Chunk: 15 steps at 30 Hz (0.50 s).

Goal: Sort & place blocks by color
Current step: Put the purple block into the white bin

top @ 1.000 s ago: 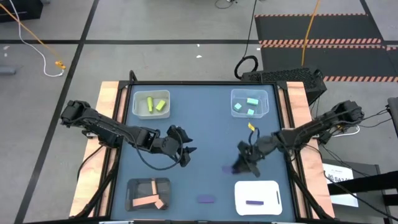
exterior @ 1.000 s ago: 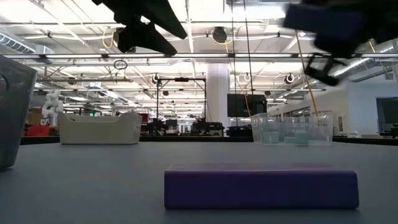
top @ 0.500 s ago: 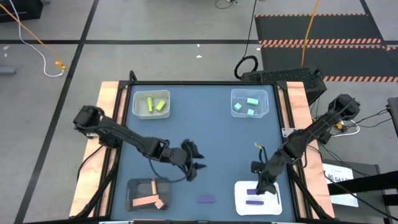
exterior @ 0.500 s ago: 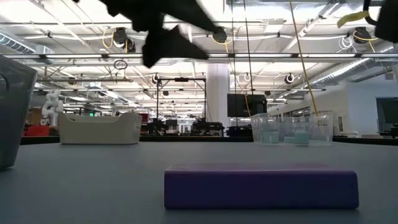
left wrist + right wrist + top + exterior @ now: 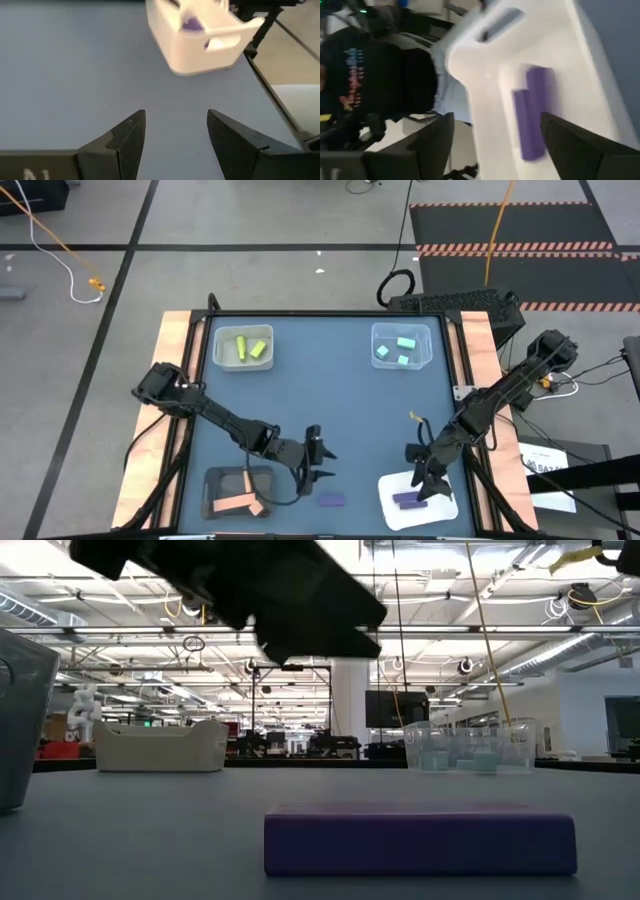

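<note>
My right gripper (image 5: 428, 492) hangs over the white plastic tray (image 5: 385, 485), fingers spread, holding nothing; two purple bar blocks (image 5: 534, 112) lie side by side inside the tray. My left gripper (image 5: 322, 465), fingers apart and empty, hovers near the purple bar (image 5: 331, 500) lying on the blue-grey table (image 5: 330, 380).

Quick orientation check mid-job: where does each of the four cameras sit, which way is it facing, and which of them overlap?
High view: overhead, straight down on the table; both arms, left gripper, right gripper.
Low view: table height, facing the room; purple block up close, a dark arm overhead.
Left wrist view: looks across the table at the white tray; own fingers open.
Right wrist view: looks into the white tray at two purple blocks; own fingers open.
Shared: both wrist views and the high view show the white tray.
</note>
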Tool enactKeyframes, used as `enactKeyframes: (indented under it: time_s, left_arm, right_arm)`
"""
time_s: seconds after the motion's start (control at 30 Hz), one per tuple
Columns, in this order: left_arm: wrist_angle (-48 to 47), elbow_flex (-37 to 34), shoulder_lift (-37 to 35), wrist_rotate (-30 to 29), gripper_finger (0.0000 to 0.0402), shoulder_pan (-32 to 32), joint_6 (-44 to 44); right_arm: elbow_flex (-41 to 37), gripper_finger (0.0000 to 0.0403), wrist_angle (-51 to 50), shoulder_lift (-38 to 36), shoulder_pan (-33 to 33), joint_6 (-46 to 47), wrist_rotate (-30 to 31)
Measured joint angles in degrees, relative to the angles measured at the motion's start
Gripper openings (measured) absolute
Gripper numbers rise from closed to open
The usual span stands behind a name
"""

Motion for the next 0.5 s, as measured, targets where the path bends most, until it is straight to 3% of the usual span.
enactKeyframes:
  time_s: [0.1, 0.23, 0.3, 0.43, 0.5]
  left_arm:
    - [4.2, 0.0, -0.2, -0.1, 0.0214, 1.6, 8.7]
    - [12.1, 0.0, -0.4, 1.3, 0.0214, 3.8, 11.1]
    - [13.1, 0.1, -0.6, 4.1, 0.0214, 4.8, 8.6]
    - [6.7, 0.1, -0.5, 9.8, 0.0214, 4.9, -7.0]
    - [3.6, 0.1, -0.5, 9.9, 0.0214, 3.3, -8.4]
  right_arm:
    - [0.0, 0.0298, 4.2, 0.0, 0.0, -2.3, 0.2]
    - [0.0, 0.0302, 8.4, 0.0, 0.6, -3.2, 0.4]
    - [0.0, 0.0301, 10.7, 0.0, 0.6, -4.9, 1.6]
    - [0.0, 0.0301, 13.3, 0.0, 0.5, -12.5, 6.4]
    - [0.0, 0.0301, 13.5, 0.0, 0.5, -16.2, 9.3]
